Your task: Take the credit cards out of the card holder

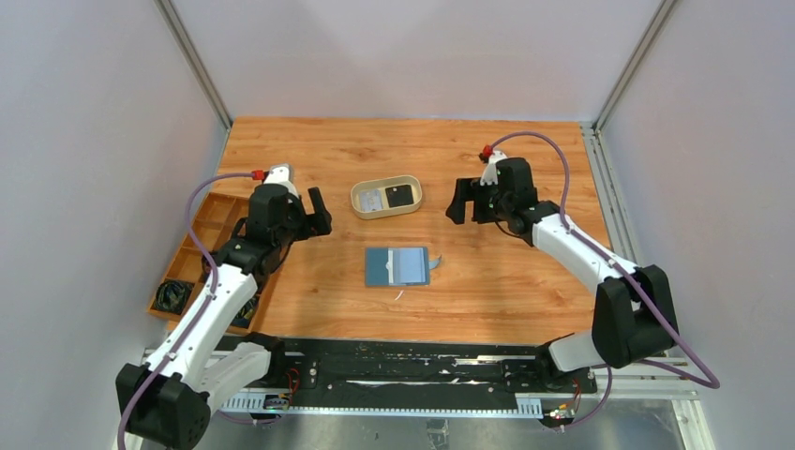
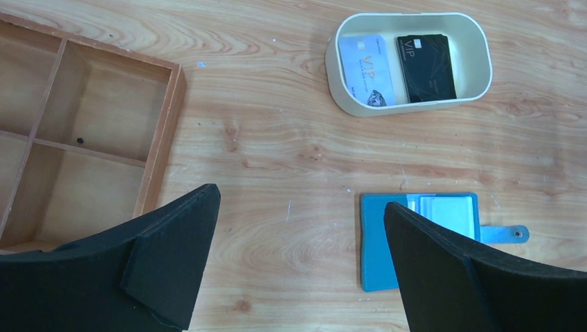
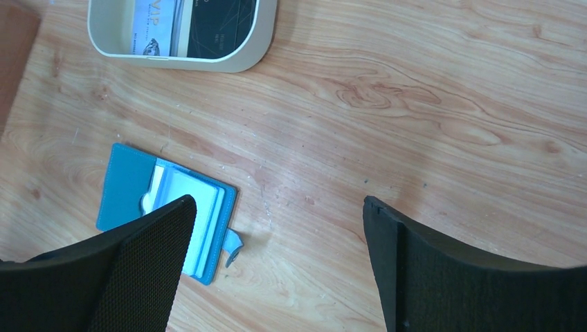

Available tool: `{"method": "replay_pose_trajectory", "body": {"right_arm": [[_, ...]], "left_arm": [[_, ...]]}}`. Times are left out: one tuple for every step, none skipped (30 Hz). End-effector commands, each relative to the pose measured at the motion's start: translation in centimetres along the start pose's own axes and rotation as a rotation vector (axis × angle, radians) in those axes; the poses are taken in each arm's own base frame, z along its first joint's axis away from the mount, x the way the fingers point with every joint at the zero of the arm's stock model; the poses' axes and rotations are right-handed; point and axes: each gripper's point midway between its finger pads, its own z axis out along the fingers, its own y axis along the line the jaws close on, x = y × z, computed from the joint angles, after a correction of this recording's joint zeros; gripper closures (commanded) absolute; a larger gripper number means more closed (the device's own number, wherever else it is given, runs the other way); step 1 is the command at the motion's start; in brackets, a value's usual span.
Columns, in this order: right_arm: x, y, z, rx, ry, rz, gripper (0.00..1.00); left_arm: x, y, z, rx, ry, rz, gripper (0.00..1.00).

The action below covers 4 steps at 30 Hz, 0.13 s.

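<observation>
Wooden compartment tray, at the table's left edge; the top view shows dark items in its near cells, which the left wrist view does not reach. Left gripper, raised above the wooden table beside that tray, jaws spread wide, nothing between them. Beige oval tray, centre rear, lying between the two grippers. Only the left wrist view shows its contents clearly: a light blue VIP card and a black VIP card, flat, side by side. Card holder, teal, lying open and flat on the table just in front of the oval tray, nearer the arm bases than either gripper and clear of both. A pale card sits in its right-hand pocket, and the snap tab sticks out from the right edge. In the right wrist view the tab curls upward off the table. Right gripper, raised to the right of the oval tray, jaws wide apart and holding nothing; in its own view the holder lies partly behind its left finger.
</observation>
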Motion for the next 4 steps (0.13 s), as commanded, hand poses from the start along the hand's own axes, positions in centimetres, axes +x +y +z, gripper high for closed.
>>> {"method": "replay_pose_trajectory", "body": {"right_arm": [[0.06, 0.04, -0.37, -0.036, -0.021, -0.002, 0.06], [-0.28, 0.28, -0.55, -0.048, -0.040, -0.010, 0.06], [-0.42, 0.39, -0.71, -0.052, -0.049, -0.015, 0.06], [-0.50, 0.38, -0.87, -0.051, -0.057, -0.021, 0.06]], "left_arm": [[-1.72, -0.11, -0.10, -0.003, -0.047, -0.003, 0.00], [-1.72, -0.08, -0.09, -0.004, -0.046, -0.002, 0.00], [-1.77, -0.09, -0.15, -0.005, -0.045, -0.003, 0.00], [-1.78, -0.09, -0.20, -0.005, -0.043, -0.003, 0.00]]}}
